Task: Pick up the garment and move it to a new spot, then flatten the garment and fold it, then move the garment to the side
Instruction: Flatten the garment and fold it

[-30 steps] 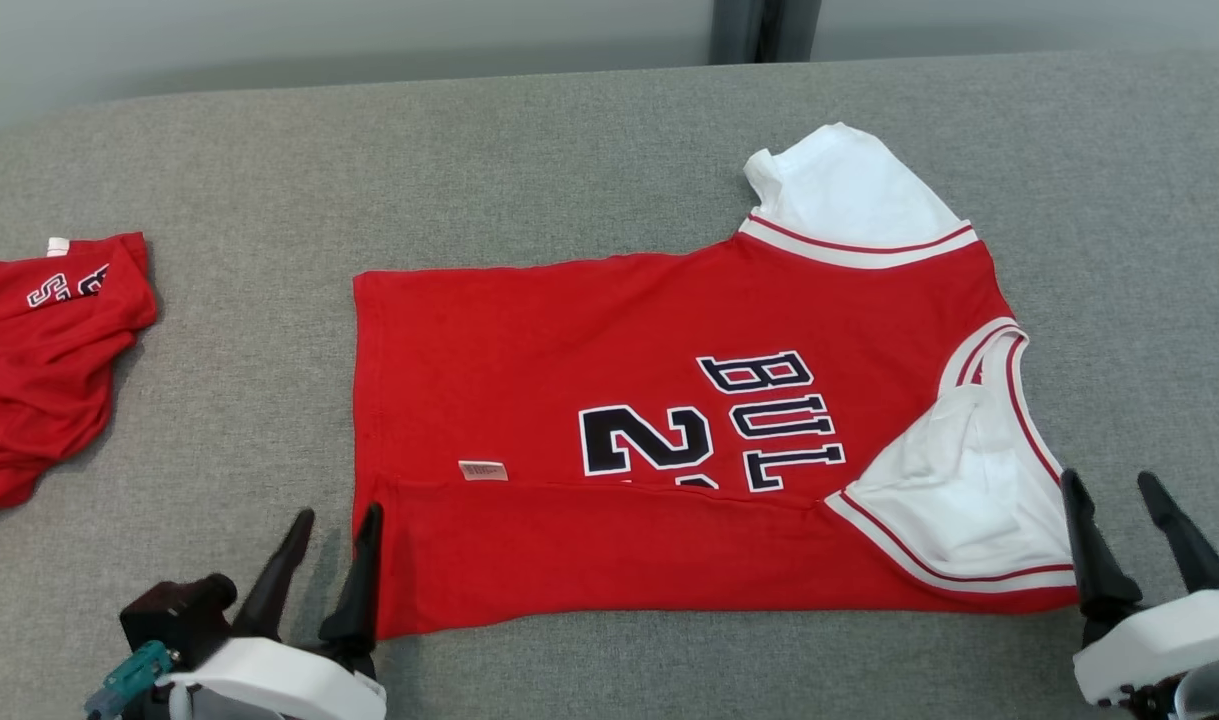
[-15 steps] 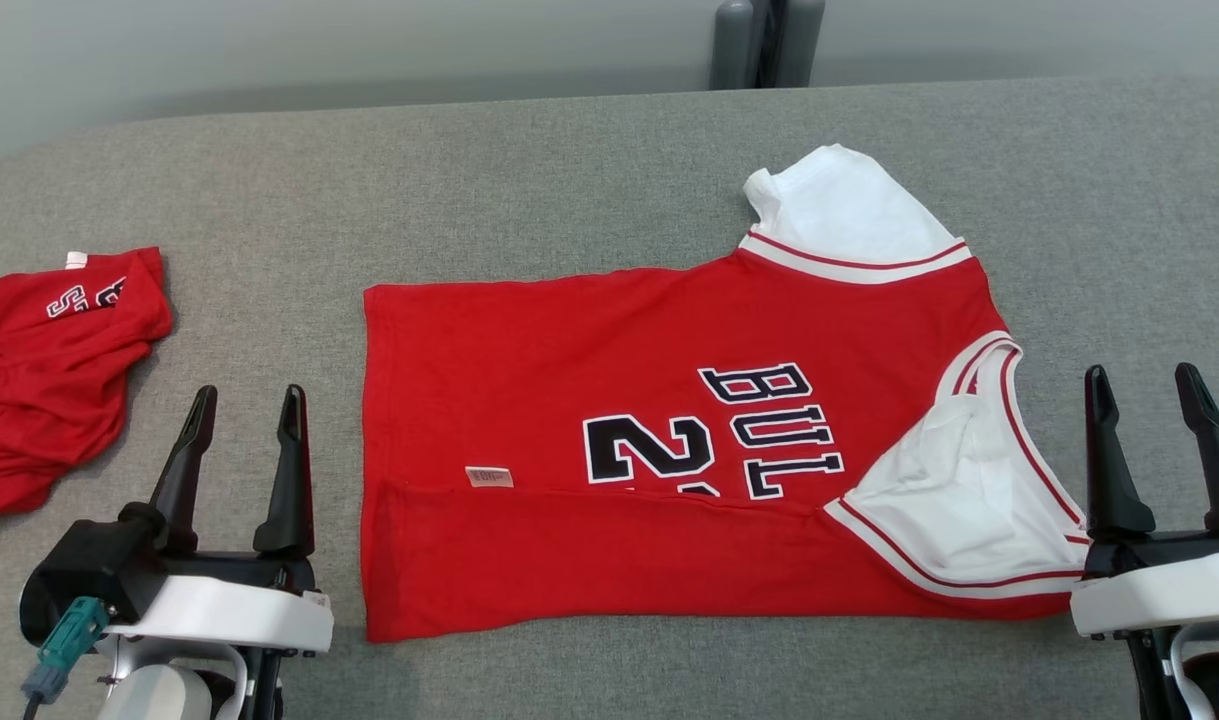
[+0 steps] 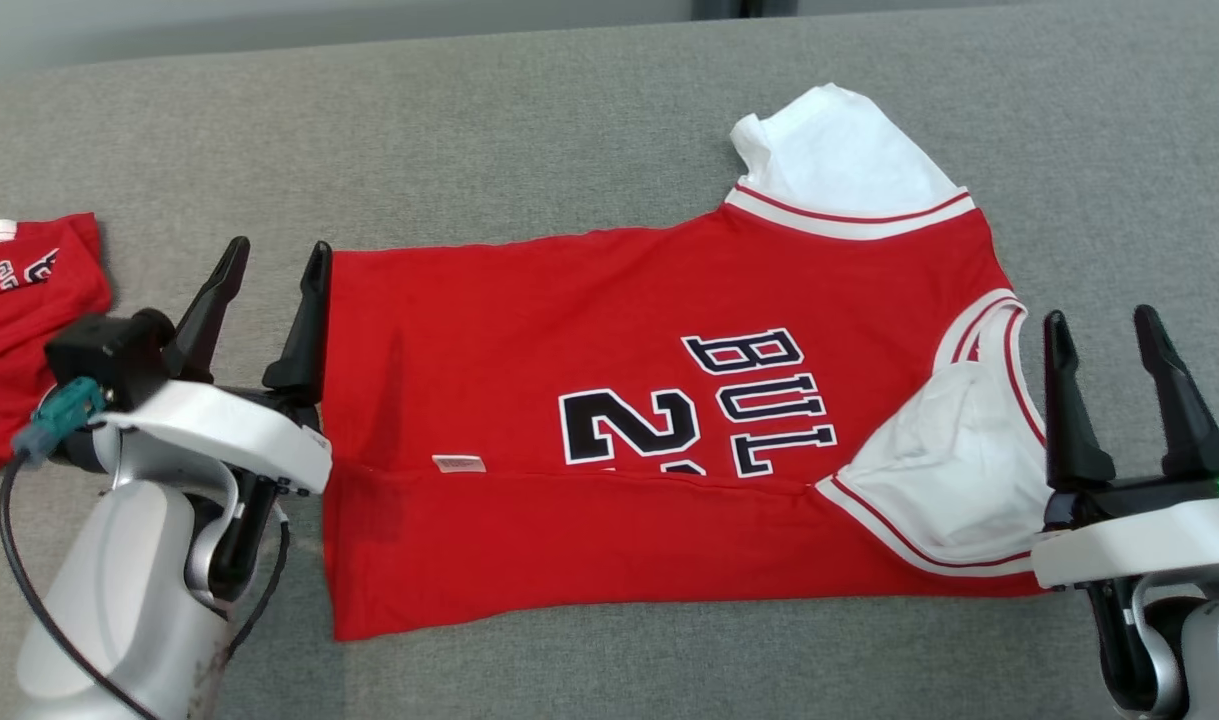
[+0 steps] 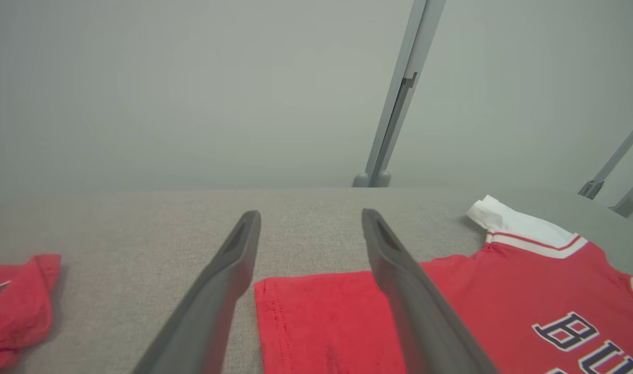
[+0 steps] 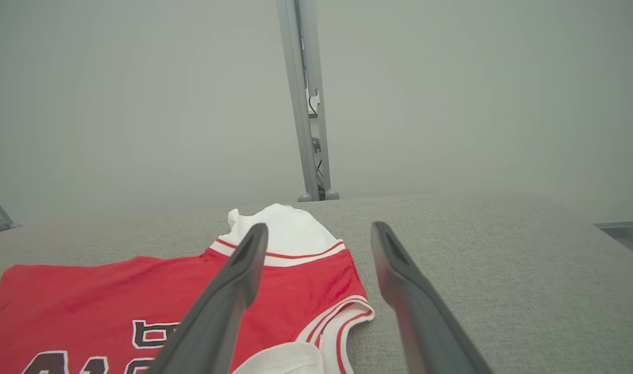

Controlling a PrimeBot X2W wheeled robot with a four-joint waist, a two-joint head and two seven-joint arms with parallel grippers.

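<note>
Garment, head view: red jersey, white sleeves, black lettering, flat on grey woven table, near edge folded over; left gripper at its hem, right gripper beside its collar, both spread wide, empty. Left wrist view: hem corner between the fingers. Right wrist view: white sleeve past one finger.

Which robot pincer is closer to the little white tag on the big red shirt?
Left. The left pincer is at the shirt's hem end, the same end as the tag. The right pincer is at the far end, beside the collar.
</note>
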